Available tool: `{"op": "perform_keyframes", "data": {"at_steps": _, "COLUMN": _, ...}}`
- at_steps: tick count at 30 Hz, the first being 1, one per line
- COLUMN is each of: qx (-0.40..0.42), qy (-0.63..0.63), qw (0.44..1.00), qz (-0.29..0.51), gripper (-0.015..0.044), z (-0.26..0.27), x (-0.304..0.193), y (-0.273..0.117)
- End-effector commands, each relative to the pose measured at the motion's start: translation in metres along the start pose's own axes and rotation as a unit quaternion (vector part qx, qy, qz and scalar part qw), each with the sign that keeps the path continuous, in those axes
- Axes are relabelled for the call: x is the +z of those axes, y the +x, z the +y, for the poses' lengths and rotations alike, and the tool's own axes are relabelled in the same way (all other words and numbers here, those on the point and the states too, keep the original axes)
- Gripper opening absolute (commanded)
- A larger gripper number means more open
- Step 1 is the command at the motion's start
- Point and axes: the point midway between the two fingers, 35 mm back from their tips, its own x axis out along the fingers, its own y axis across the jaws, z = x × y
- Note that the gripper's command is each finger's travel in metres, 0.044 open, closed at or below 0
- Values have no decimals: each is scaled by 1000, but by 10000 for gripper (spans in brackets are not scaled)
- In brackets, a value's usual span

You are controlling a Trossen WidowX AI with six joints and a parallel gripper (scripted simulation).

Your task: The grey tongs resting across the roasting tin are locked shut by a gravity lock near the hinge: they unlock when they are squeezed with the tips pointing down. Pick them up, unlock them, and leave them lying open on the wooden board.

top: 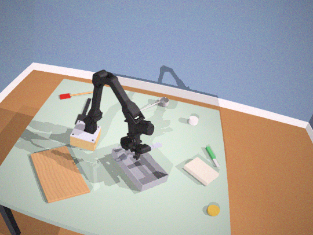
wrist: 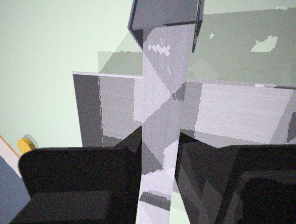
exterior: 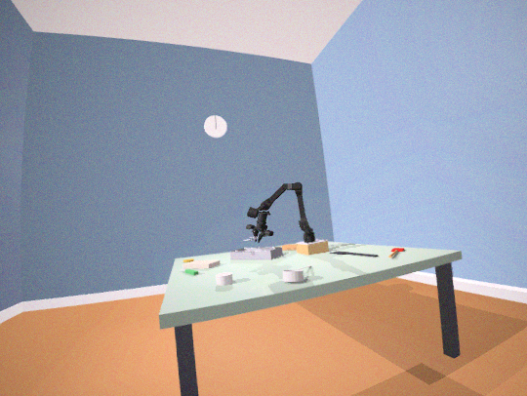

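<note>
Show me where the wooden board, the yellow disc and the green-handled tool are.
wooden board [top: 59,175]: top view, middle of its upper face
yellow disc [top: 213,210] [wrist: 26,146]: top and wrist views, its flat top
green-handled tool [top: 211,152]: top view, on its green handle

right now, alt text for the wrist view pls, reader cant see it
Grey tongs clamped between the black fingers of the gripper, running up the picture above the roasting tin. A yellow disc sits at the left.
</note>
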Motion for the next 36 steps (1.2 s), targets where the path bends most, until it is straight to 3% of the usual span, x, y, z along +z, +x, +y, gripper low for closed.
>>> {"op": "perform_keyframes", "data": {"at_steps": 1, "qx": -21, "qy": -1, "qw": 1000, "qz": 3, "gripper": -150, "z": 4, "x": -1, "y": -2}}
{"op": "perform_keyframes", "data": {"at_steps": 19, "qx": -166, "qy": 3, "qw": 986, "qz": 5, "gripper": -150, "z": -2, "x": -3, "y": -6}}
{"op": "perform_keyframes", "data": {"at_steps": 28, "qx": -174, "qy": 1, "qw": 985, "qz": 2, "gripper": -150, "z": -5, "x": 1, "y": -4}}
{"op": "perform_keyframes", "data": {"at_steps": 36, "qx": -173, "qy": -56, "qw": 983, "qz": 11, "gripper": -150, "z": 5, "x": 36, "y": -6}}
